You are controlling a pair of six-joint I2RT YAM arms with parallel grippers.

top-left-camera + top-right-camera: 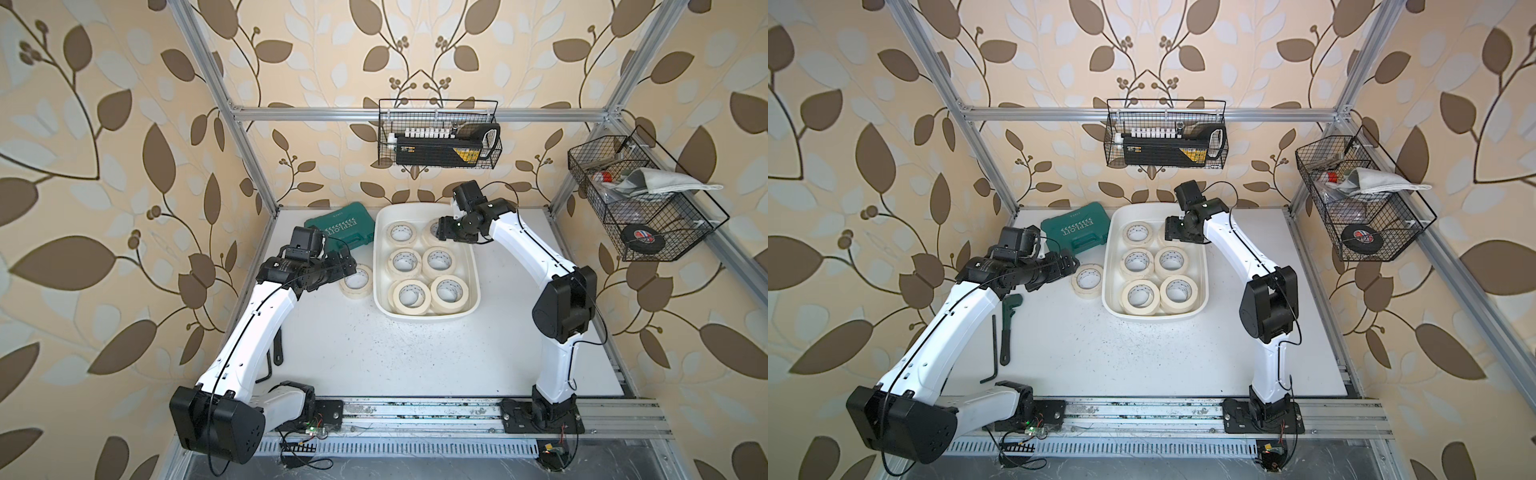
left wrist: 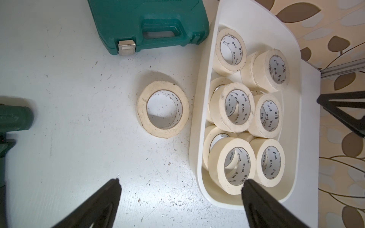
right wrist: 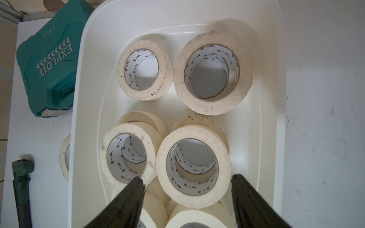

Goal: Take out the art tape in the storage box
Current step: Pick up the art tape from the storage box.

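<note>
Green tool case [image 1: 1076, 231] rear L; wrench [image 1: 1008, 332] + hex key [image 1: 995, 345] lie adjacent.

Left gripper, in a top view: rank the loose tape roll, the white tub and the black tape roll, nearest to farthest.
1. The loose tape roll, right beside the left gripper.
2. The white tub, just past that roll.
3. The black tape roll, in the wire basket on the right wall.

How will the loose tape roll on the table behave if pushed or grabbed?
The tape roll lies flat, so it'd probably slide, not roll. Thick wound ring on a cardboard core: likely stiff, fairly light. Matte paper should grip well.
</note>
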